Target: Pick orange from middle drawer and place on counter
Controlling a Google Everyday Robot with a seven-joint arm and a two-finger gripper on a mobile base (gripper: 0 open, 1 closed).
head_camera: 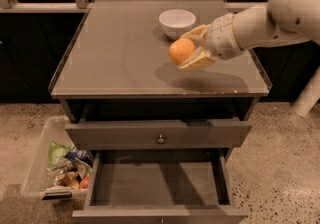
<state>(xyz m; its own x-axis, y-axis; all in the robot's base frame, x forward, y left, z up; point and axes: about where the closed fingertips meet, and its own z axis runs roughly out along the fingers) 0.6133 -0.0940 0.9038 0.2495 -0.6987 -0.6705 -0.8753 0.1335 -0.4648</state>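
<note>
The orange (181, 50) is held between the tan fingers (199, 61) of my gripper (187, 49), which is shut on it just above the grey counter (115, 53), right of centre. The white arm reaches in from the upper right. The fruit casts a shadow on the slab just below and to the right. The middle drawer (157, 185) stands pulled open below, with a bare dark floor.
A white bowl (177, 22) sits on the counter just behind the gripper. The top drawer (159, 134) with a small knob is closed. A clear plastic bin (55, 168) with packets and a small red fruit stands on the speckled floor at the left.
</note>
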